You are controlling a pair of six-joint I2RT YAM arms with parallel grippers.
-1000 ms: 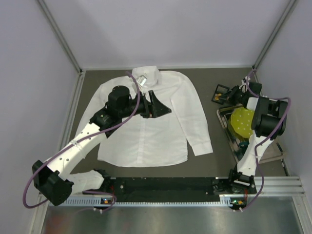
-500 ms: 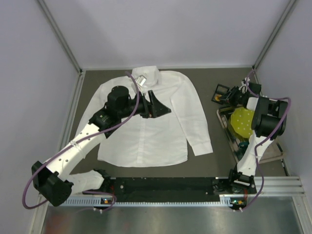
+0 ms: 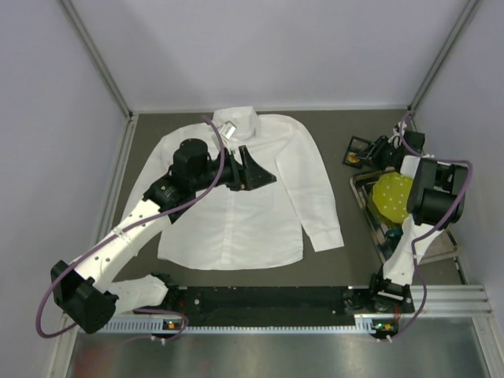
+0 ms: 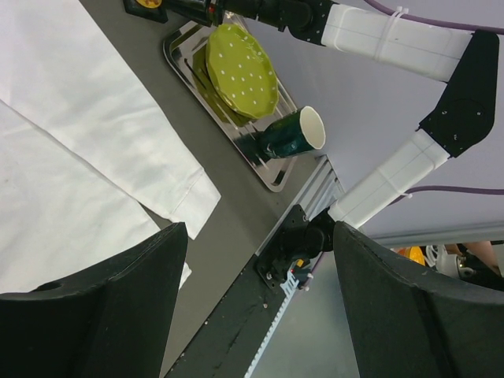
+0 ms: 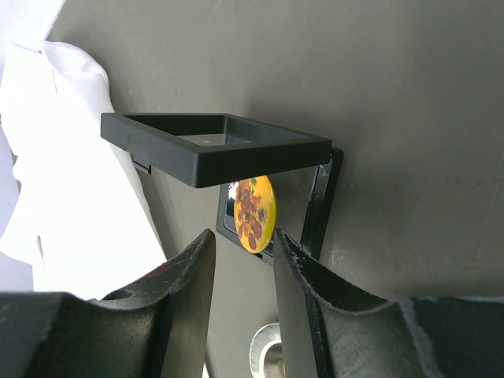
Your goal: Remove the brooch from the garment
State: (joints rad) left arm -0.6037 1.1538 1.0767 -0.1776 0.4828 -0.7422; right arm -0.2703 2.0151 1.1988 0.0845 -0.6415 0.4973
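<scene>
Right wrist view: my right gripper (image 5: 242,239) stood partly open with nothing in its grasp that I could make out, its fingertips just short of the brooch (image 5: 254,213). The small orange-gold disc stood on edge straight ahead of the jaws, between the two open halves of the black box (image 5: 216,150). Whether one pad brushed its lower rim I could not tell. The garment (image 3: 260,205) lay flat, well off to that gripper's left, so the brooch was already clear of the cloth. My left gripper (image 4: 258,228) hung wide open and empty high above the garment.

I judged the brooch light and rigid. Its glossy patterned face was likely slick, and it looked small enough to tip or skitter at a careless nudge. The surest hold looked to be across the rim, pads on opposite edges, not flat on the face, and a gentle squeeze should be enough for so slight a thing. The garment, by contrast, looked soft and limp, apt to bunch and lift with anything that snagged it.
</scene>
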